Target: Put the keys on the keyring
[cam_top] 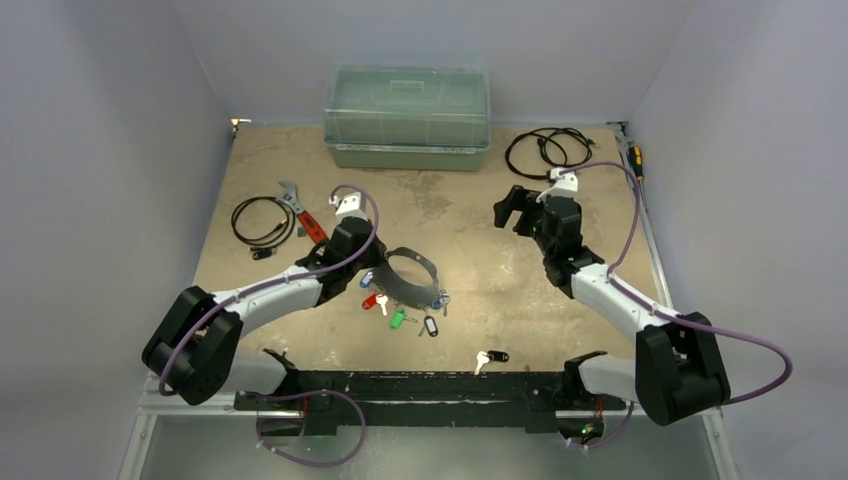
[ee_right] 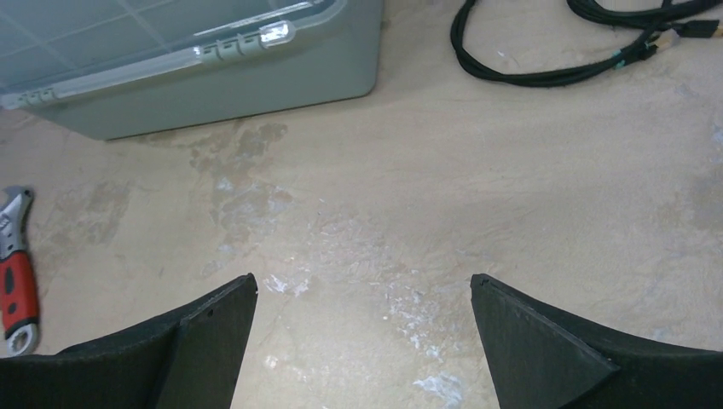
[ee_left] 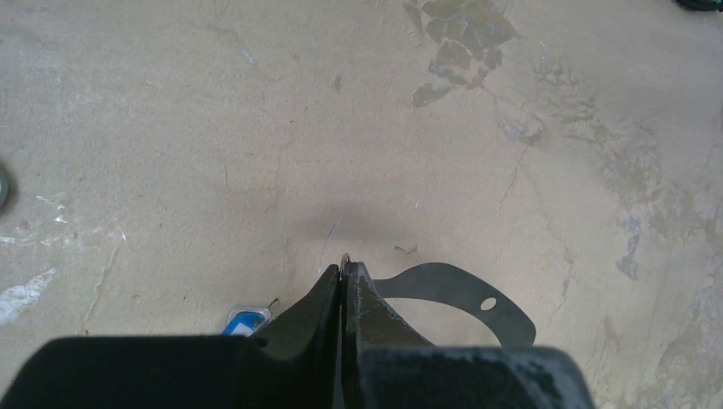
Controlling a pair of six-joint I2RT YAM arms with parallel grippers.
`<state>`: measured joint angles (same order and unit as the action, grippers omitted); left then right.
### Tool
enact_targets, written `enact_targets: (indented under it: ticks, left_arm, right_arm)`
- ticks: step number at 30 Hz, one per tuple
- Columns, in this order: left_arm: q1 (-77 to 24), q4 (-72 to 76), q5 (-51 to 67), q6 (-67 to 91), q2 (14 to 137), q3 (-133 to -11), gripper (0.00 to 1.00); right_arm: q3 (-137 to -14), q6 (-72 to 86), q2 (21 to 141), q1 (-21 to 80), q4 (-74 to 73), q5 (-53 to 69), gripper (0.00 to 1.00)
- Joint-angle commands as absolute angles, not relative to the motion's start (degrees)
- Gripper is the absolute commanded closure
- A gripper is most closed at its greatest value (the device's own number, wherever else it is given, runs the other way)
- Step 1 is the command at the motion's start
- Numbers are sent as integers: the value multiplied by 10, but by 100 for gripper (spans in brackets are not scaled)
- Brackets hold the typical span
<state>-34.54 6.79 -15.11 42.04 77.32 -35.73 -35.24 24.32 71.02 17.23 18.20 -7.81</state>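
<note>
Metal keyring point(ee_left: 443, 281) pinched in L jaws | R jaws wide, well apart

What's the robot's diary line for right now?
left gripper: shut on large flat silver crescent keyring; right gripper: open, empty; small tagged silver keys: on table

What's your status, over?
Left gripper shut on keyring. Right gripper open, empty. Keys loose beside it. Nothing blocking.

The top camera overlooks the whole table point(cam_top: 500, 300); both wrist cameras look forward close above it, the right sharing the wrench point(ee_right: 17, 281).
</note>
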Motion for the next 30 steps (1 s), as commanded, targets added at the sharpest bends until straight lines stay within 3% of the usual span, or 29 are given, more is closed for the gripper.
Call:
enact_targets:
  ticks: [1,19,30]
  left_arm:
    - [-352,80,-148,390,750,-361,100]
    - [-380,-77,-118,283,605,-451,100]
    - [-379,-135,19,159,531,-520,100]
  right_arm:
    - [-342,220,679,173,237,-31,1]
    - [-275,252,639,175,484,319,3]
    - [-267,333,691,217,695,515,19]
